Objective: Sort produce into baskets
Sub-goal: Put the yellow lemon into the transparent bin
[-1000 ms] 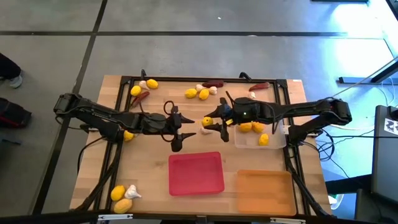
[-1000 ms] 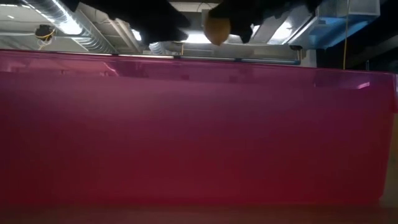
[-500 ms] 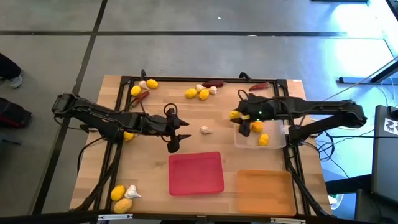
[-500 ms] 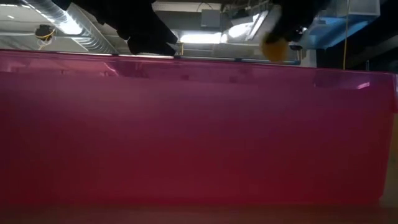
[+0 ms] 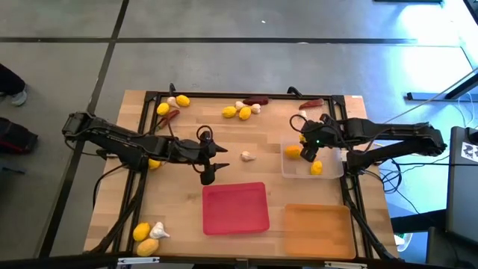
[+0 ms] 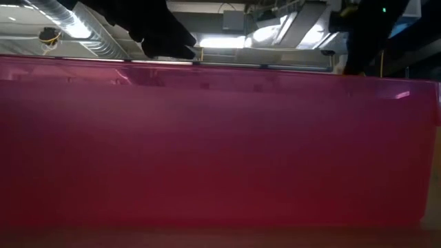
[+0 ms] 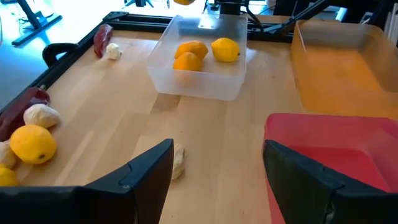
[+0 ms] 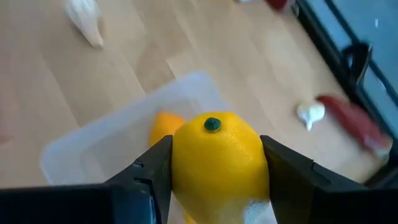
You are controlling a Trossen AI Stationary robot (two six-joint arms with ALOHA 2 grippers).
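Note:
My right gripper is shut on a yellow lemon above the clear tray, which holds three more lemons. In the high view this gripper hangs over the tray's far left part. My left gripper stands open above the table's middle, nothing between its fingers. A garlic bulb lies on the wood just past it. The red tray and the orange tray sit along the near edge. My right gripper pinches the lemon between its two fingers, one on each of its opposite sides. The end with the green stem dot faces the wrist camera. The fingers slant downward from the table's right. The lemon is lifted clear above the clear tray.
Lemons, garlic and dark red chilies lie along the far edge and at the far left. Two lemons and a garlic sit at the near left corner. The red tray's wall fills the low view.
My right gripper has carried the lemon from the table's middle toward the right edge, to above the clear tray, and has tipped downward. The lemon stays between its fingers, clear of the table.

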